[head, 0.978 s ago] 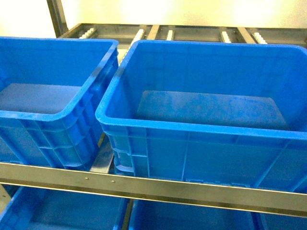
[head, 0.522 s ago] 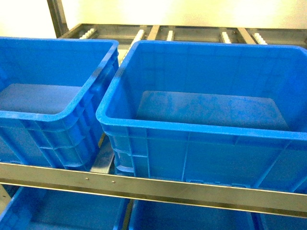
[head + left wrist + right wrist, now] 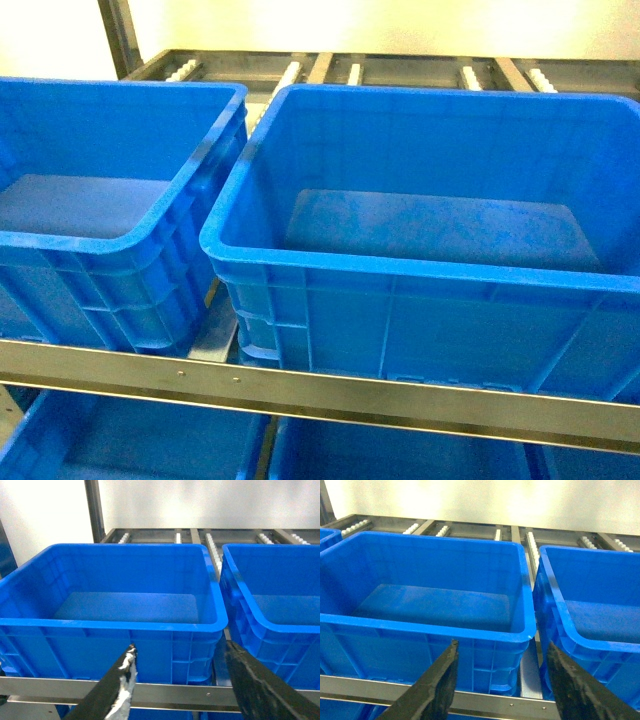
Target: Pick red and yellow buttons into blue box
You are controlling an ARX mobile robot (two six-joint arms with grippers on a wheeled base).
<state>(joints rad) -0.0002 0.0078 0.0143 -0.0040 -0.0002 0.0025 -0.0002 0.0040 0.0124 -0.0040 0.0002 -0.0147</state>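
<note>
Jaws on the left gripper (image 3: pixel 180 667) and right gripper (image 3: pixel 502 662) stood apart, bases cropped at 6 o'clock; the head view showed only blue boxes (image 3: pixel 420 270).

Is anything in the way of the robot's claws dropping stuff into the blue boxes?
Nothing visible blocks them. Both the left gripper and right gripper are open and hold nothing, in front of open-topped blue boxes. No buttons show in any view.

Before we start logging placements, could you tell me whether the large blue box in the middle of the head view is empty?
Empty: the blue box shows only its bare floor, with no buttons inside.
</note>
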